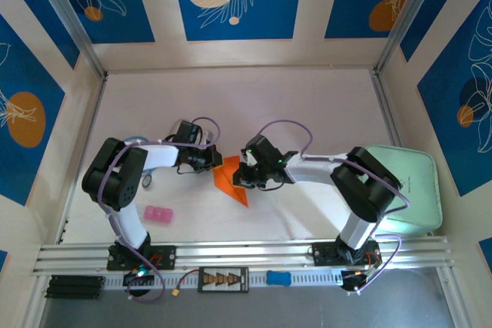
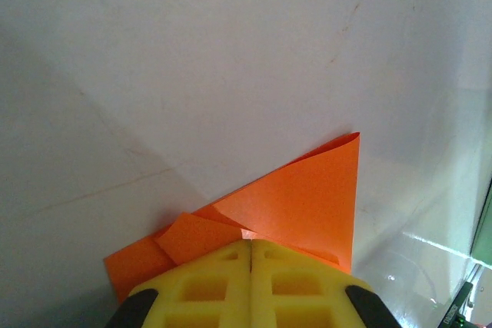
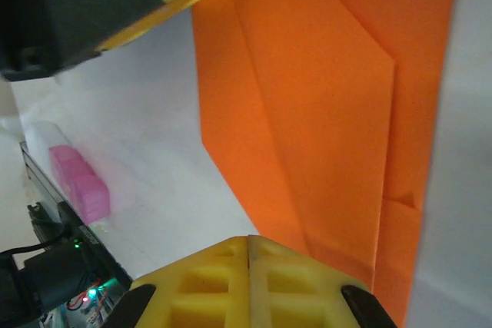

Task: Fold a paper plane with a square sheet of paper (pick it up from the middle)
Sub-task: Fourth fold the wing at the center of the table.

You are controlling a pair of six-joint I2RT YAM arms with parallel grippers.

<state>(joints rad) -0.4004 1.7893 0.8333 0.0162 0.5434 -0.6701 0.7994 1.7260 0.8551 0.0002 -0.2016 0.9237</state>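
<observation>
A bright orange sheet of paper (image 1: 233,180), plain and unmarked, is sitting partly folded near the middle of the white table (image 1: 307,97). From above it is forming a narrow wedge, wider at its far end and tapering to a sharp point toward the near edge. Close up, flaps are overlapping in layers, with straight diagonal creases running along its length and one small corner tucking over. It is not lying flat.
</observation>
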